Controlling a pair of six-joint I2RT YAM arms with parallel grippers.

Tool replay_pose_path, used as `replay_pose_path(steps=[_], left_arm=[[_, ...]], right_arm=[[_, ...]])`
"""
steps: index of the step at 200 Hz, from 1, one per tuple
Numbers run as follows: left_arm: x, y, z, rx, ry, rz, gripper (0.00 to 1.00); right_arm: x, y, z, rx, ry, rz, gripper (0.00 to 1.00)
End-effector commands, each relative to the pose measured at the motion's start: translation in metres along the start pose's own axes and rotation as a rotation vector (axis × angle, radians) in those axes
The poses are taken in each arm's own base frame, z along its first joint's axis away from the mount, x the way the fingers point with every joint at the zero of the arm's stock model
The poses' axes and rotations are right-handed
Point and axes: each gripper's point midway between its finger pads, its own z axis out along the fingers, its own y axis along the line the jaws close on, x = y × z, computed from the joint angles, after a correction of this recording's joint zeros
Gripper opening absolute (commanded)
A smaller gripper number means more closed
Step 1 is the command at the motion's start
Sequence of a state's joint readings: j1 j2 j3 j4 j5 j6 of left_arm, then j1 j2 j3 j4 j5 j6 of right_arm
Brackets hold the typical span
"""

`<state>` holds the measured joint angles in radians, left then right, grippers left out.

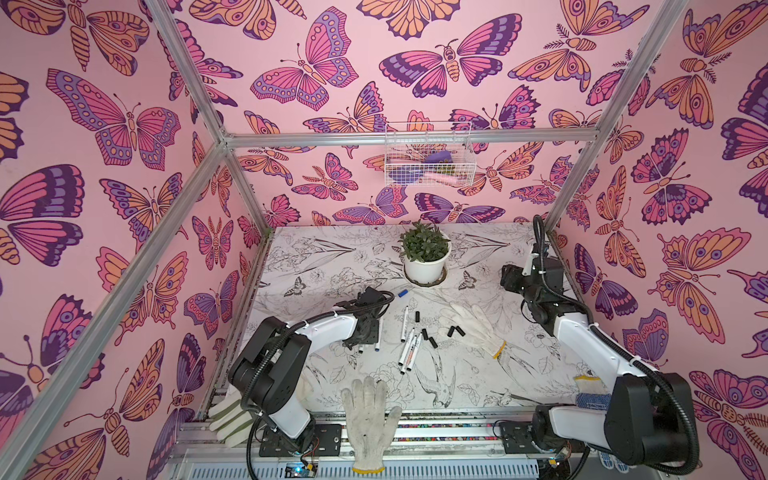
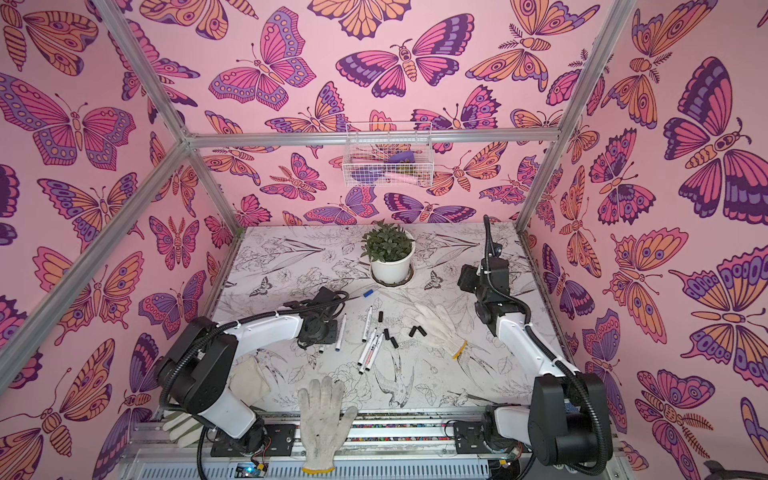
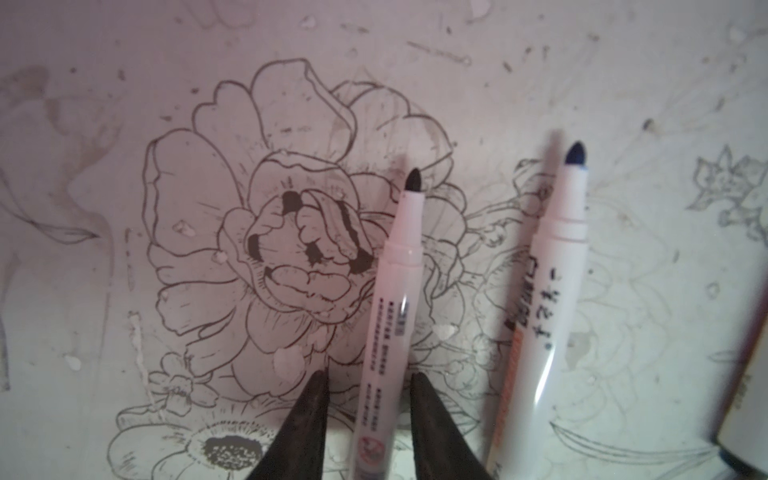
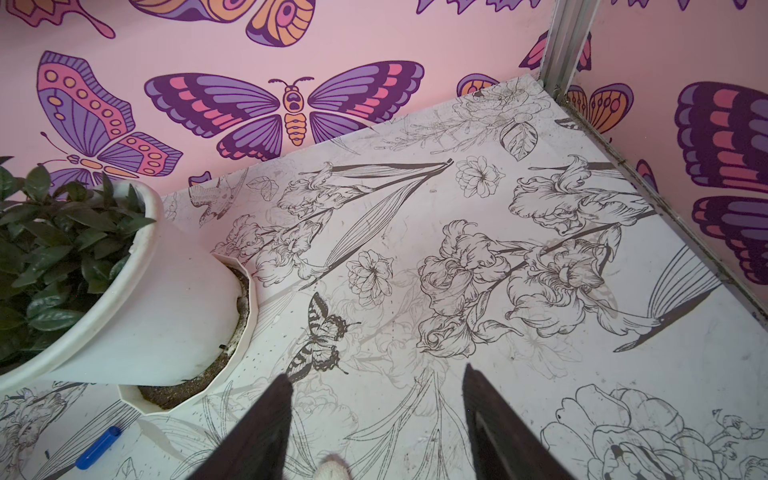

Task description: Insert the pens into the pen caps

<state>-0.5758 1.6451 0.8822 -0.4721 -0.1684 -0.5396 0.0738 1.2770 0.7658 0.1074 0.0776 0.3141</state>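
Observation:
In the left wrist view a white pen (image 3: 390, 291) with a black tip lies on the table between the fingers of my left gripper (image 3: 368, 374). The jaws stand narrowly open, with a thin gap showing beside the barrel. A blue-tipped pen (image 3: 540, 291) lies alongside it. In both top views that gripper (image 1: 363, 341) (image 2: 322, 344) points down at the table's left. More pens (image 1: 409, 349) (image 2: 370, 349) lie in a loose bunch at the middle, with black pen caps (image 1: 428, 337) (image 2: 390, 338) beside them. A blue cap (image 1: 403, 293) (image 4: 99, 446) rests near the pot. My right gripper (image 1: 509, 276) (image 4: 378, 374) hovers open and empty at the right.
A potted plant (image 1: 426, 257) stands at the table's back middle. One white glove (image 1: 478, 328) lies right of the caps and another (image 1: 370, 419) hangs over the front rail. A wire basket (image 1: 428, 153) hangs on the back wall. Pink walls close three sides.

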Motion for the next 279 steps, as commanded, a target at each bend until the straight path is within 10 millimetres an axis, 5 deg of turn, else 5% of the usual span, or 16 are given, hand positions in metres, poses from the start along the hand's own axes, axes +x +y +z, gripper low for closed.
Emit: replay_pose_path(steps=[1, 27, 55, 74, 98, 128, 172, 245, 279], left_arm=[[0.033, 0.005, 0.014, -0.034, 0.140, 0.016, 0.17], [0.013, 0.002, 0.004, -0.035, 0.075, 0.003, 0.00], [-0.029, -0.001, -0.028, -0.027, -0.086, -0.026, 0.00], [-0.063, -0.021, -0.059, 0.087, -0.228, -0.007, 0.00], [-0.092, -0.065, -0.103, 0.370, -0.427, 0.076, 0.00], [-0.097, -0.099, -0.147, 0.651, -0.540, 0.155, 0.00], [-0.093, -0.116, -0.167, 0.781, -0.583, 0.198, 0.00], [-0.091, -0.132, -0.183, 0.805, -0.637, 0.268, 0.00], [-0.086, -0.142, -0.184, 0.820, -0.636, 0.290, 0.00]], right_arm=[[-0.004, 0.003, -0.004, -0.006, -0.009, -0.006, 0.66], [-0.005, 0.015, -0.006, -0.049, -0.008, 0.021, 0.66], [0.004, 0.054, -0.008, -0.167, 0.030, 0.032, 0.66], [0.015, 0.112, -0.017, -0.360, 0.084, -0.012, 0.66], [0.037, 0.212, -0.051, -0.789, 0.238, -0.077, 0.67], [0.049, 0.278, -0.093, -1.121, 0.360, -0.040, 0.67], [0.059, 0.308, -0.115, -1.224, 0.408, -0.076, 0.67], [0.073, 0.304, -0.094, -1.123, 0.435, -0.066, 0.63], [0.071, 0.304, -0.093, -1.116, 0.426, -0.058, 0.51]])
